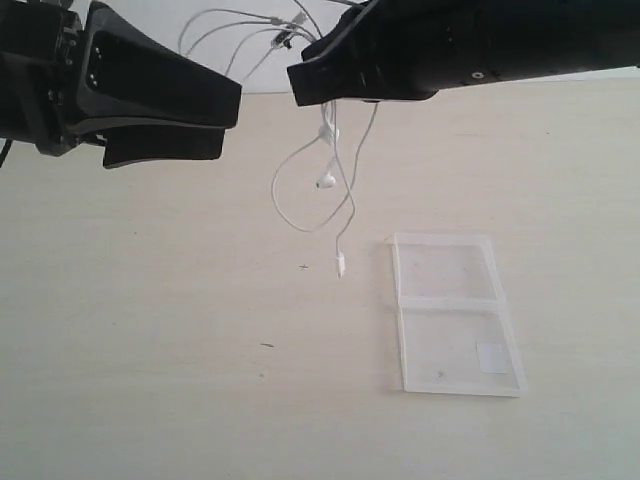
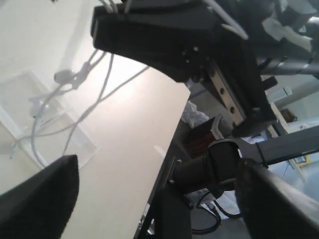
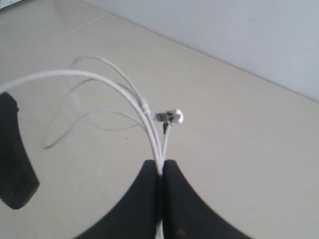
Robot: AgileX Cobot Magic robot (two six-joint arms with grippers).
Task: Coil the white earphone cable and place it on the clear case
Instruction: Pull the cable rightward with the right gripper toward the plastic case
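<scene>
The white earphone cable [image 1: 345,205] hangs in loose loops above the table. My right gripper [image 1: 296,84] is shut on a bunch of its strands [image 3: 160,149]. One earbud [image 1: 325,181] dangles in mid-air and the plug [image 1: 341,265] hangs lowest, just left of the clear case [image 1: 445,270]. More cable arcs up behind the grippers [image 1: 232,28]. The case lies flat and open on the table, with a whitish patch [image 1: 490,357] in its near half. My left gripper [image 1: 230,124] is open and holds nothing, just left of the hanging cable [image 2: 102,89]. In the right wrist view its black finger [image 3: 15,159] shows beside the cable.
The table is pale beige with small dark marks [image 1: 267,345]. A white wall [image 1: 160,20] runs along its far edge. In the left wrist view the table edge [image 2: 172,134] drops to the robot's dark base and cables [image 2: 209,169].
</scene>
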